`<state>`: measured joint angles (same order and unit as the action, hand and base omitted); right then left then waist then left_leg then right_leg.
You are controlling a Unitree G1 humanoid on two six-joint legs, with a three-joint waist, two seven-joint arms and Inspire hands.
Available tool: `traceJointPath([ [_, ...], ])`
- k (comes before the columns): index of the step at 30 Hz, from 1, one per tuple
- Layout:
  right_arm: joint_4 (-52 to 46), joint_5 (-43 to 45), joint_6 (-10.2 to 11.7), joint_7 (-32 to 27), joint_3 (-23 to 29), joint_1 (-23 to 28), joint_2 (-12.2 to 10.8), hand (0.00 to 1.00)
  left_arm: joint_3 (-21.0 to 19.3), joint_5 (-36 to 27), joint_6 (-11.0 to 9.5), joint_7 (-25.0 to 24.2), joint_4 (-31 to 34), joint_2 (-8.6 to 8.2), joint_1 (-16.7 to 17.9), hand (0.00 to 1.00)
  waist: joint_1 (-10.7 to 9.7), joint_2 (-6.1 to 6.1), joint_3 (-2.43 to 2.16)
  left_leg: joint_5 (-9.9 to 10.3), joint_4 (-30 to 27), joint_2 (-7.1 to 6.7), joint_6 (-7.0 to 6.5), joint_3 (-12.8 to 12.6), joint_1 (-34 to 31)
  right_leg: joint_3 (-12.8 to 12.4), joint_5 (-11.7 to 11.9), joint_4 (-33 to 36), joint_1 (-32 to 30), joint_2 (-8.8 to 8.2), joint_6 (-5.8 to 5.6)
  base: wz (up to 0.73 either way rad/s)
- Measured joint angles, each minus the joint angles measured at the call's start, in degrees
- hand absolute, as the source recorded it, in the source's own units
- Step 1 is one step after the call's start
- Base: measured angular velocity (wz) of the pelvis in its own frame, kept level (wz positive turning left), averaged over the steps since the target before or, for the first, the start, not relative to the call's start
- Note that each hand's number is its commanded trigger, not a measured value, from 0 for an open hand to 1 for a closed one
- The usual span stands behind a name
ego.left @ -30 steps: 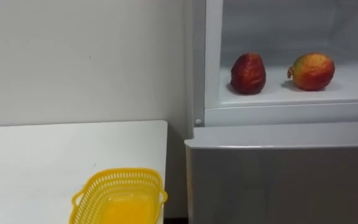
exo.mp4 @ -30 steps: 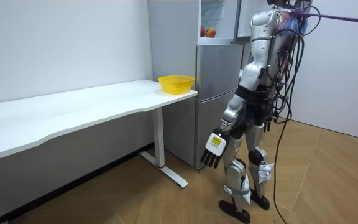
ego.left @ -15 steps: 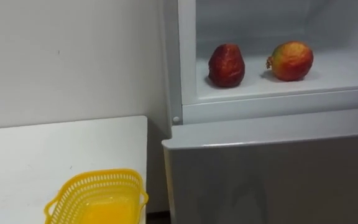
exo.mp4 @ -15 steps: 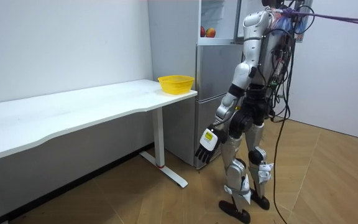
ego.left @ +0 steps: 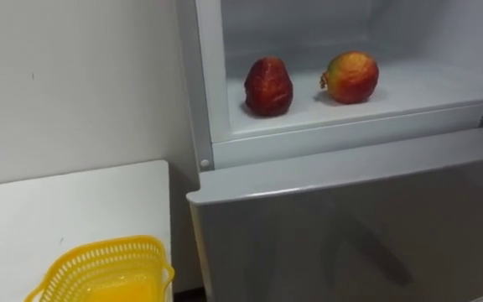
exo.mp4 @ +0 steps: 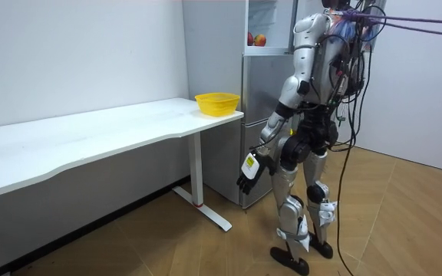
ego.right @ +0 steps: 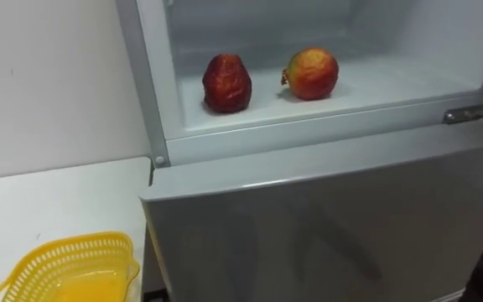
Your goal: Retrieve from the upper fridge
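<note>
Dark red fruit (ego.left: 268, 85) and red-yellow fruit (ego.left: 351, 77) sat untouched inside the fridge's (ego.left: 350, 226) open upper compartment. The left hand (exo.mp4: 249, 169), fingers slack and empty, had swung nearer the fridge front, so I judged the reach not yet begun.

A dark red fruit (ego.left: 268, 85) and a red-and-yellow fruit (ego.left: 351, 77) are sitting slightly apart on the upper fridge shelf (ego.left: 418, 88), upper middle of the frame.

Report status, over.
Left robot hand open, hanging by its thigh. Dark red fruit and red-yellow fruit on upper fridge shelf, untouched. Nothing in front of them.
</note>
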<state>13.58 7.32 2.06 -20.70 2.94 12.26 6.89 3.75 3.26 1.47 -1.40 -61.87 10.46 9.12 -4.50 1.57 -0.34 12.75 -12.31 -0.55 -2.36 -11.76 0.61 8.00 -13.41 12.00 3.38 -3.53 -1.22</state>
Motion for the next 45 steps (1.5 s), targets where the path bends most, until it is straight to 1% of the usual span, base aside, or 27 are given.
traceJointPath([
  [1, -3.6, 0.7, 0.1, -0.8, -0.6, 0.3, 0.3, 0.00, 0.2, 0.0, -0.4, 0.0, 0.0, -0.14, -0.1, 0.00, 0.1, 0.24, 0.08, 0.0, 0.2, 0.07, -0.03, -0.3, -0.1, -0.1, 0.1, 0.3, -0.5, 0.00, -0.03, -0.16],
  [2, -6.9, 1.6, 0.6, -1.5, -1.2, 0.2, 0.4, 0.00, 0.4, 0.0, -0.6, -0.1, 0.0, -0.15, -0.2, 0.00, 0.2, 0.44, 0.23, 0.0, 0.3, 0.14, -0.05, -0.6, 0.0, 0.0, 0.1, 0.6, -0.6, 0.02, -0.03, -0.14],
  [4, -11.9, 1.9, 1.5, -2.5, -2.1, 0.2, 0.3, 0.00, 0.5, 0.0, -0.7, -0.4, 0.0, -0.35, -0.2, 0.00, 0.2, 0.86, 0.21, 0.0, 0.6, 0.20, -0.05, -0.9, 0.0, -0.2, 0.2, 0.6, -0.5, 0.09, 0.00, -0.09],
  [5, -14.4, 2.3, 2.3, -3.1, -2.7, 0.2, 0.3, 0.00, 1.0, 0.0, -0.7, -0.5, 0.0, -0.37, -0.2, 0.00, 0.2, 1.04, 0.25, 0.0, 0.6, 0.20, -0.05, -0.9, 0.1, -0.2, 0.2, 0.6, -0.5, 0.10, 0.00, -0.04],
  [6, -15.7, 2.6, 2.5, -3.4, -3.1, 0.1, 0.3, 0.00, 1.0, 0.0, -0.8, -0.6, -0.1, -0.38, -0.3, 0.00, 0.2, 1.16, 0.26, 0.0, 0.7, 0.20, -0.05, -0.9, 0.1, -0.2, 0.2, 0.6, -0.5, 0.10, 0.00, 0.00],
  [7, -17.3, 3.6, 3.4, -3.9, -3.7, -0.1, 0.3, 0.00, 1.1, 0.0, -0.9, -0.8, -0.1, -0.39, -0.3, 0.00, 0.2, 1.26, 0.26, -0.1, 0.7, 0.20, -0.02, -0.9, 0.1, -0.1, 0.2, 0.6, -0.6, 0.10, 0.00, 0.00],
  [12, -20.2, 4.5, 3.1, -4.7, -4.7, -0.2, 0.2, 0.00, 1.6, 0.1, -1.6, -2.1, -0.1, -0.36, -0.2, 0.00, 0.6, 1.39, 0.22, -0.3, 1.0, 0.21, 0.02, -1.7, -0.5, 0.0, 0.2, 1.0, -2.3, 0.04, 0.01, -0.09],
  [13, -21.8, 5.1, 2.8, -4.8, -4.8, -0.2, 0.2, 0.00, 1.9, 0.1, -1.7, -2.6, -0.1, -0.29, -0.3, 0.00, 0.8, 1.55, 0.11, -0.4, 0.9, 0.17, -0.02, -1.7, -1.0, 0.1, 0.2, 1.1, -2.4, -0.02, 0.02, -0.08],
  [14, -22.7, 6.0, 2.8, -5.1, -5.1, -0.3, 0.2, 0.00, 2.1, -0.1, -1.9, -2.8, -0.1, -0.14, -0.4, 0.00, 0.8, 1.42, 0.21, -0.5, 0.9, -0.09, -0.01, -1.7, -1.0, 0.1, 0.2, 1.1, -2.5, -0.03, 0.03, -0.08],
  [16, -23.3, 6.7, 2.6, -6.0, -5.1, -0.3, 0.3, 0.00, 2.3, -0.1, -2.4, -2.9, -0.2, 0.17, -0.5, 0.00, 1.1, 1.05, 0.45, -0.5, 0.9, -0.16, 0.03, -1.6, -0.9, 0.1, 0.3, 1.0, -2.5, 0.02, 0.06, -0.06],
  [17, -24.2, 6.8, 2.4, -6.5, -5.2, -0.3, 0.4, 0.00, 3.3, -0.3, -2.9, -2.9, -0.8, 0.47, -1.0, 0.00, 1.4, 0.83, 0.60, -0.6, 0.9, -0.16, 0.05, -1.5, -0.8, 0.1, 0.3, 0.9, -2.4, 0.05, 0.14, -0.04],
  [19, -25.8, 6.8, 1.6, -7.3, -5.5, -0.3, 0.5, 0.00, 4.2, -0.4, -3.8, -3.1, -2.2, 0.74, -2.1, 0.00, 1.9, 0.58, 0.75, -0.7, 1.0, -0.13, 0.08, -1.4, -0.7, 0.0, 0.4, 0.8, -2.4, 0.10, 0.21, -0.02],
  [21, -28.4, 6.8, 1.6, -8.2, -5.6, -0.6, 1.1, 0.00, 4.4, -0.3, -4.1, -3.4, -2.7, 0.98, -2.6, 0.00, 2.0, 0.51, 0.79, -0.7, 1.0, -0.12, 0.09, -1.4, -0.7, 0.0, 0.4, 0.8, -2.4, 0.12, 0.24, 0.00],
  [22, -30.1, 6.8, 1.6, -8.7, -6.0, -1.3, 1.8, 0.00, 4.4, -0.3, -4.2, -3.6, -3.0, 1.07, -2.8, 0.00, 2.0, 0.40, 0.84, -0.7, 1.0, -0.11, 0.11, -1.3, -0.6, 0.0, 0.5, 0.8, -2.4, 0.14, 0.26, 0.00],
  [23, -31.2, 6.8, 1.8, -9.3, -6.1, -2.3, 2.4, 0.00, 4.4, -0.3, -4.3, -3.8, -3.1, 1.28, -2.9, 0.00, 2.0, 0.15, 1.00, -0.8, 1.0, -0.09, 0.14, -1.3, -0.3, 0.0, 0.5, 0.8, -2.3, 0.17, 0.27, 0.00],
  [24, -31.6, 6.8, 2.1, -9.5, -6.1, -2.7, 2.7, 0.00, 4.4, -0.3, -4.4, -3.8, -3.1, 1.36, -2.9, 0.00, 2.1, 0.02, 1.03, -0.8, 1.0, -0.07, 0.14, -1.2, -0.2, 0.0, 0.5, 0.8, -2.2, 0.19, 0.27, 0.00],
  [26, -34.6, 6.8, 3.6, -9.9, -6.1, -4.5, 4.1, 0.00, 4.3, -0.4, -4.7, -3.8, -4.2, 1.43, -3.0, 0.00, 2.7, -0.41, 1.04, -0.8, 1.0, -0.02, 0.18, -1.2, -0.1, 0.0, 0.5, 0.9, -2.1, 0.26, 0.33, 0.00],
  [27, -35.4, 6.9, 4.3, -9.9, -6.1, -4.9, 4.5, 0.00, 4.3, -0.4, -4.9, -3.9, -4.7, 1.44, -3.2, 0.00, 3.0, -0.53, 1.02, -0.8, 1.0, -0.02, 0.20, -1.1, -0.1, 0.1, 0.5, 0.9, -2.0, 0.27, 0.34, 0.04],
  [28, -36.6, 7.6, 5.4, -9.8, -6.2, -5.9, 4.8, 0.00, 4.3, -0.3, -4.9, -3.9, -4.9, 1.53, -3.3, 0.00, 3.2, -0.79, 0.85, -0.8, 1.0, -0.02, 0.23, -0.8, 0.0, 0.2, 0.5, 0.8, -1.8, 0.31, 0.36, 0.11],
  [29, -37.4, 8.8, 6.2, -9.8, -6.3, -6.9, 4.8, 0.00, 4.1, -0.3, -5.1, -3.9, -5.0, 1.71, -3.4, 0.00, 3.3, -1.20, 0.50, -0.9, 1.0, 0.03, 0.28, -0.5, 0.0, 0.5, 0.6, 0.7, -1.6, 0.36, 0.39, 0.12],
  [30, -37.7, 9.3, 6.6, -9.8, -6.3, -7.5, 4.8, 0.00, 3.9, -0.3, -5.1, -3.9, -5.0, 1.81, -3.4, 0.00, 3.4, -1.34, 0.42, -0.9, 1.0, 0.17, 0.30, -0.4, 0.1, 0.6, 0.6, 0.6, -1.4, 0.39, 0.41, 0.12],
  [32, -38.5, 13.0, 7.2, -9.4, -6.9, -9.6, 4.8, 0.00, 3.0, 0.1, -5.2, -3.8, -5.1, 2.22, -3.5, 0.00, 3.8, -2.24, 0.17, -0.9, 1.1, 0.66, 0.38, -0.3, -0.1, 1.1, 0.7, 0.6, -1.3, 0.57, 0.58, 0.07],
  [33, -38.8, 13.8, 7.3, -9.0, -6.9, -10.1, 4.8, 0.00, 2.9, 0.1, -5.2, -3.8, -5.1, 2.29, -3.4, 0.00, 4.0, -2.30, 0.14, -0.9, 1.1, 0.73, 0.42, -0.3, -0.2, 1.3, 0.9, 0.6, -1.2, 0.62, 0.61, 0.00],
  [35, -40.2, 15.0, 8.4, -8.5, -7.2, -11.3, 5.0, 0.00, 3.0, 0.2, -5.2, -3.8, -5.0, 2.32, -3.5, 0.00, 4.4, -2.31, 0.11, -1.0, 1.1, 0.77, 0.46, -0.1, -0.2, 2.4, 1.2, 0.5, -1.0, 0.59, 0.62, 0.02],
  [37, -40.9, 15.1, 8.7, -8.5, -7.8, -11.8, 5.1, 0.00, 3.1, 0.1, -5.2, -3.7, -5.0, 2.32, -3.5, 0.00, 4.6, -2.32, 0.13, -1.0, 1.1, 0.76, 0.45, 0.2, 0.0, 3.3, 1.2, 0.5, -0.6, 0.53, 0.62, 0.08],
  [42, -41.3, 14.5, 9.3, -7.1, -8.0, -13.8, 5.5, 0.00, 3.1, 0.1, -5.2, -3.7, -4.6, 2.37, -3.2, 0.00, 4.5, -2.50, 0.01, -1.0, 0.9, 0.75, 0.48, 0.8, 0.0, 3.5, 1.2, 0.5, -0.3, 0.56, 0.61, 0.05],
  [45, -41.3, 13.1, 9.4, -5.8, -8.0, -15.0, 6.8, 0.00, 3.1, 0.1, -5.3, -3.7, -4.5, 2.46, -3.2, 0.00, 4.5, -2.65, -0.01, -1.0, 0.7, 0.75, 0.52, 1.2, 0.0, 3.7, 1.2, 0.4, 0.0, 0.56, 0.61, 0.07],
])
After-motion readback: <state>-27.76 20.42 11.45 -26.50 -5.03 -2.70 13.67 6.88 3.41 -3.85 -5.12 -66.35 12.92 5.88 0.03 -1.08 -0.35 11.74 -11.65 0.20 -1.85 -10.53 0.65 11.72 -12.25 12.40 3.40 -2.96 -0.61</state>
